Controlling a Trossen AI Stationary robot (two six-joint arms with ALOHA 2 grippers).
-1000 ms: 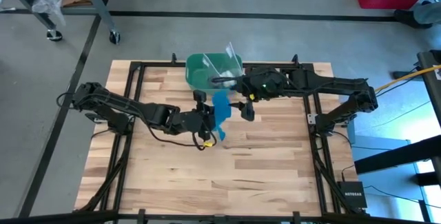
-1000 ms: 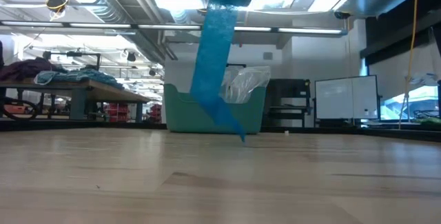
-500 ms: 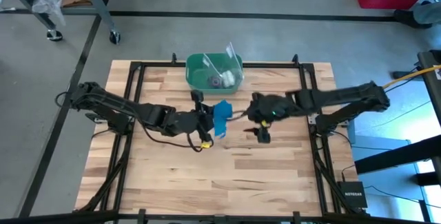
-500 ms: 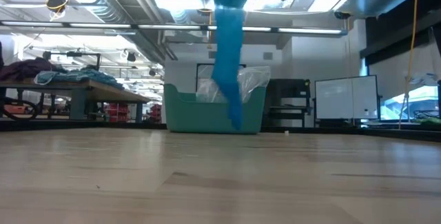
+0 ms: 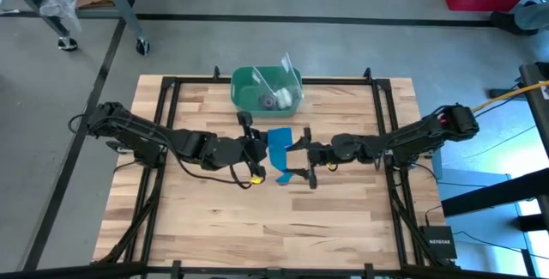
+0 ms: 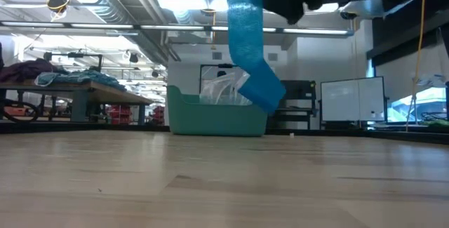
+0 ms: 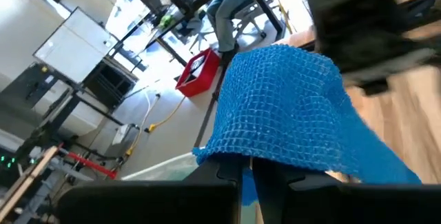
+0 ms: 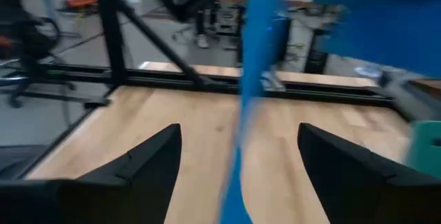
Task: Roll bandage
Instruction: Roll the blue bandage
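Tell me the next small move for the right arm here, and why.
Probably ease the open right gripper forward and close on the hanging bandage. The left gripper is shut on the strip's upper end, the free tail dangles clear above the table, and in the right wrist view the strip hangs between that gripper's spread fingers.

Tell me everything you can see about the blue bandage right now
The bandage is a bright blue strip of soft, open-weave fabric. The shut left gripper pinches its upper end, and it hangs above the table as a flat band, with its lower end bent toward the right arm. It hangs in front of the green bin. The open right gripper has its fingers on either side of the strip, not yet closed on it.
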